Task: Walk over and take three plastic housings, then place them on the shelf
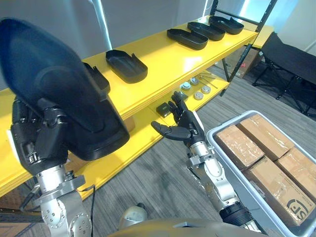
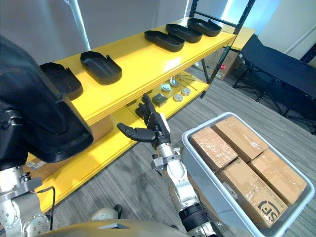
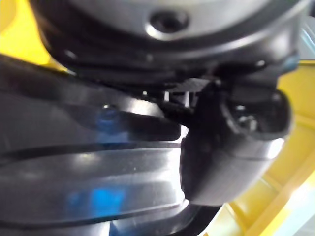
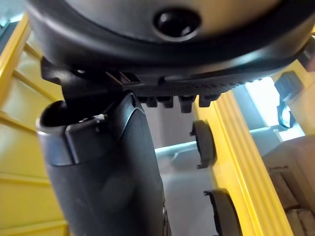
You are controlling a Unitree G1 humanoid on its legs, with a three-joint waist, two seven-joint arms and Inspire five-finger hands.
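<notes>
Above top shelf (image 1: pixel 168 64), my L hand (image 1: pixel 37 136) grips one black housing (image 1: pixel 54 84), held high. R hand (image 1: pixel 189 123) slack, fingers spread, by lower shelf. Other housings (image 1: pixel 126 65) lie on top.

1. Our left arm (image 1: pixel 59 207) comes up from the lower left with the wrist upright, and the left hand (image 1: pixel 42 136) is raised close to the head camera.
2. Its fingers and thumb curl round a black plastic housing (image 1: pixel 59 84), which stands tilted above the hand. In the left wrist view the thumb (image 3: pixel 236 147) presses against its glossy surface.
3. Our right arm (image 1: pixel 217 180) reaches forward from the lower right. The right hand (image 1: pixel 186 126) hangs in the air, empty, with its fingers straight and spread and the thumb out sideways.
</notes>
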